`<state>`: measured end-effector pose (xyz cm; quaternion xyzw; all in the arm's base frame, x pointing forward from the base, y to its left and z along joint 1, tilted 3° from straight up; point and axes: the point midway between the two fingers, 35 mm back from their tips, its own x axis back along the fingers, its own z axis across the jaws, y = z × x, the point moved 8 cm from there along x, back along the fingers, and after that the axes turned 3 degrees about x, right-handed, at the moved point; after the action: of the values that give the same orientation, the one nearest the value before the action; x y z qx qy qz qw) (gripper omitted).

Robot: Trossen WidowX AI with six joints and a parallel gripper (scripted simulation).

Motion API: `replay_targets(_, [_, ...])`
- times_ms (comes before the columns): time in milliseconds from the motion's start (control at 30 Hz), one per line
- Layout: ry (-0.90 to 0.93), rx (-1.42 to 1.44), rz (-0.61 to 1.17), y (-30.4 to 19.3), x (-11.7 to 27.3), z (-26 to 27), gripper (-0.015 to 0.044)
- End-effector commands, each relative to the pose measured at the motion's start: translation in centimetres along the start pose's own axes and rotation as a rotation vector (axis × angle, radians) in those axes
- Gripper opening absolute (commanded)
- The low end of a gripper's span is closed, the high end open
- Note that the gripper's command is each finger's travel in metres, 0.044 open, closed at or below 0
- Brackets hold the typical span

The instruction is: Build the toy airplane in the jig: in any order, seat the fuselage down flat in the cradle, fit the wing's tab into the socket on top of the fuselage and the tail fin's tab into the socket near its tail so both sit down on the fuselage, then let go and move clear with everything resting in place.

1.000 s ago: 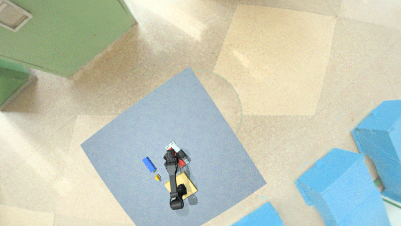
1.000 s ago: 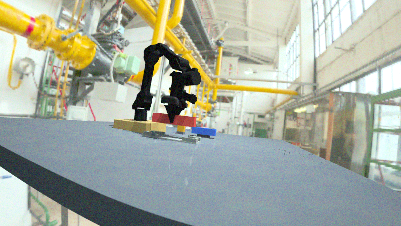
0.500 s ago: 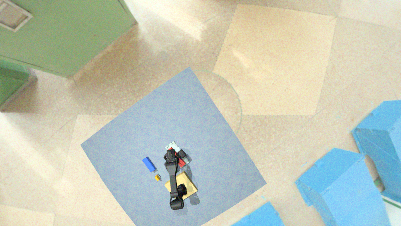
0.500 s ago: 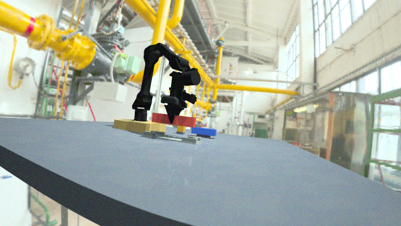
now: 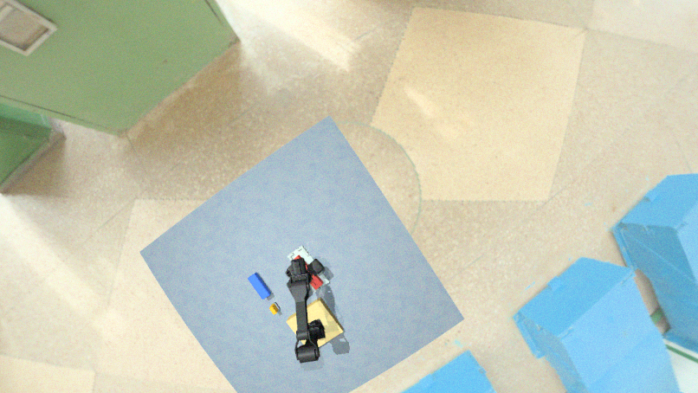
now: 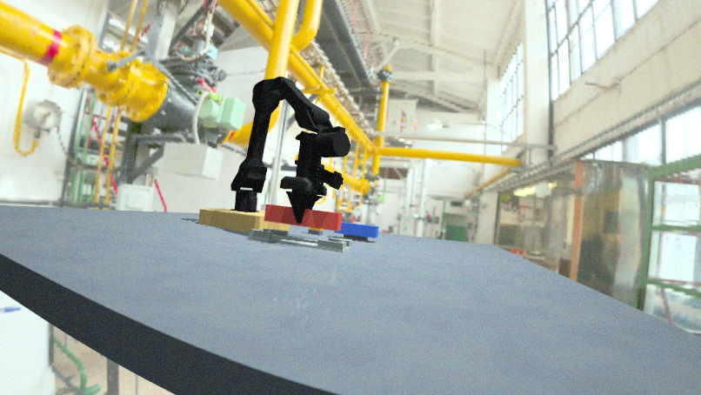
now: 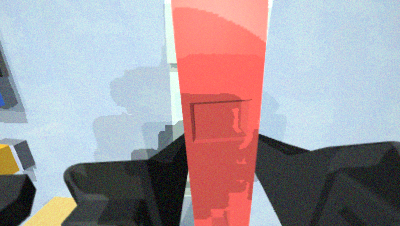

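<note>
tool point(image 5: 305, 275) point(image 6: 299, 220) point(image 7: 215, 135) gripping red fuselage point(image 5: 316, 281) point(image 6: 326, 219) point(image 7: 222, 75) above pale jig point(image 5: 299, 252) point(image 6: 299, 242) point(image 7: 176, 95); blue wing point(image 5: 258, 286) point(image 6: 360, 230) point(image 7: 1, 100) apart on tabletop point(image 5: 273, 204) point(image 6: 368, 304) point(image 7: 325, 60).

One red bar point(image 5: 316, 281) point(image 6: 323, 219) point(image 7: 222, 75), one blue block point(image 5: 258, 286) point(image 6: 360, 230), one yellow block point(image 5: 274, 308) point(image 7: 7, 159), one pale jig point(image 5: 299, 253) point(image 6: 303, 242), one claw point(image 6: 299, 216) point(image 7: 215, 135).

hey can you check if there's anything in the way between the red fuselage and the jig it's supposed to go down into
Nothing visible blocks it: the gripper holds the red fuselage above the pale jig, and the blue piece lies off to the side.
</note>
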<state>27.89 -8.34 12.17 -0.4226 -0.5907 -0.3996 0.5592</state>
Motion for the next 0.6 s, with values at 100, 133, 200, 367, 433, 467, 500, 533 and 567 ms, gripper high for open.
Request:
replay_targets(100, [-0.004,0.003,-0.002,0.0,-1.0,-0.1,0.0195])
replay_targets(133, [-0.004,0.003,-0.002,0.0,-1.2,-0.1,0.0195])
replay_targets(200, [-0.004,0.003,-0.002,0.0,-1.5,-0.1,0.0195])
replay_targets(367, [-0.004,0.003,-0.002,0.0,-2.1,0.0,0.0195])
replay_targets(433, [0.001,0.0,0.001,-0.1,-2.0,0.0,0.0188])
replay_targets(467, [0.001,0.0,0.001,-0.1,-2.0,0.0,0.0181])
replay_targets(500, [0.001,0.0,0.001,-0.1,-2.0,0.0,0.0175])
replay_targets(533, [0.001,0.0,0.001,-0.1,-2.0,0.0,0.0168])
replay_targets(567, [0.001,0.0,0.001,-0.1,-2.0,0.0,0.0161])
